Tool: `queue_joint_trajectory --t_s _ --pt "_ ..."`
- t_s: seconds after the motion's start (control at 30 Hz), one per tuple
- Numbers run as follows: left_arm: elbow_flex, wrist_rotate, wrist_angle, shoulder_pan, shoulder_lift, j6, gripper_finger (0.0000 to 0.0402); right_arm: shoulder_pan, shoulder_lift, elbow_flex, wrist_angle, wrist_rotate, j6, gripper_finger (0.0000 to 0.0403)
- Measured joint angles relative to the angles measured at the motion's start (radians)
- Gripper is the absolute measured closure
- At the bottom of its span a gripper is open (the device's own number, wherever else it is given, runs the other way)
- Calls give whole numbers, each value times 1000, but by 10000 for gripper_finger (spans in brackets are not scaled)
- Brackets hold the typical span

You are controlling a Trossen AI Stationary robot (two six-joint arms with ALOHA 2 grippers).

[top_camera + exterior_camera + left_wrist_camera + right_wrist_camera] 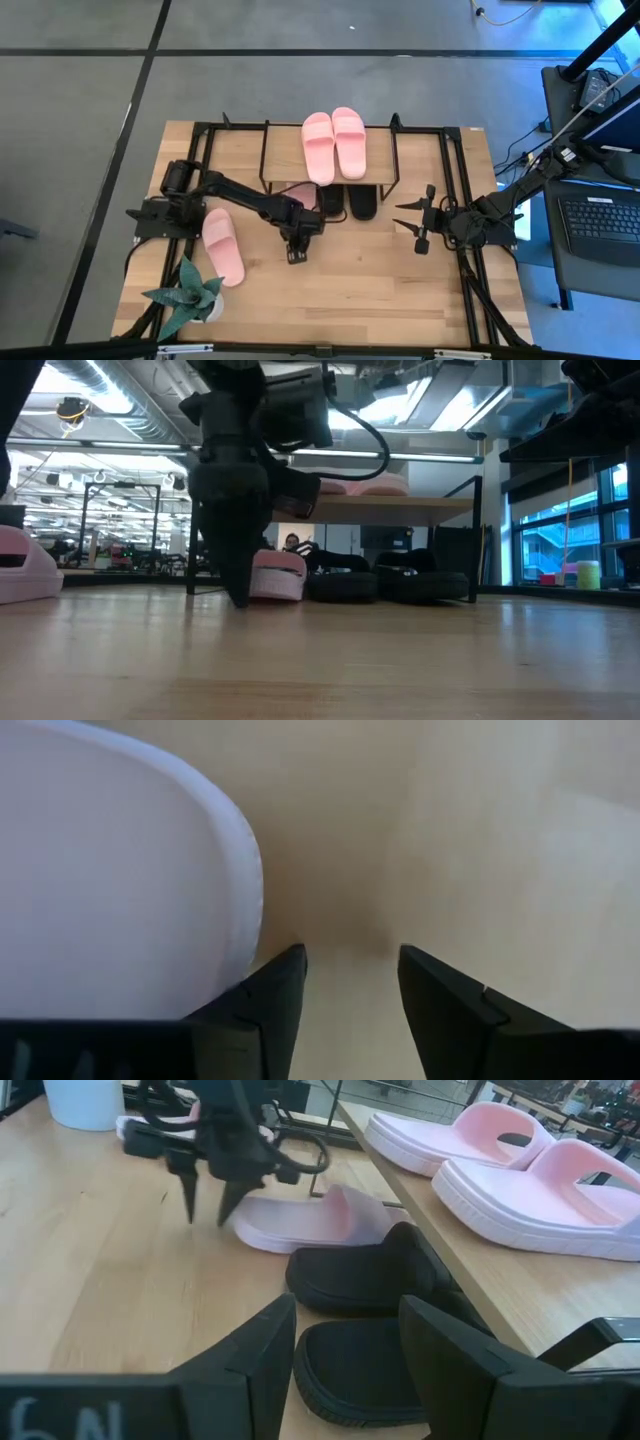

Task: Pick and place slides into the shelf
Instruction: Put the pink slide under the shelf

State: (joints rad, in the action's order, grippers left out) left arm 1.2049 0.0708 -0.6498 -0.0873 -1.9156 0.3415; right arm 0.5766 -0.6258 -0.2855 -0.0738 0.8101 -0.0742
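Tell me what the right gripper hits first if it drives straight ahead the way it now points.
Probably the pair of black foam slides lying under the shelf; the open right gripper points at them, though depth is unclear.

Shelf (392, 160): black frame, wooden top board. Pink pair (334, 144) flat on top, side by side, soles down. Black pair (370, 1315) on lower level, heels sticking out. Another pink slide (305, 1220) beside them, seemingly partly under the top board. Last pink slide (222, 245) lies loose on the table, well apart from the shelf.
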Motion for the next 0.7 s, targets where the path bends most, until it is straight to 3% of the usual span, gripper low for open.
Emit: queue_joint_trajectory --t_s 0.3,0.7 --pt "-2 -141 -5 65 0 -36 243 0 0 0 -11 0 2 221" --pt "-2 -142 -8 116 -1 -65 243 0 0 0 -13 0 -1 221"
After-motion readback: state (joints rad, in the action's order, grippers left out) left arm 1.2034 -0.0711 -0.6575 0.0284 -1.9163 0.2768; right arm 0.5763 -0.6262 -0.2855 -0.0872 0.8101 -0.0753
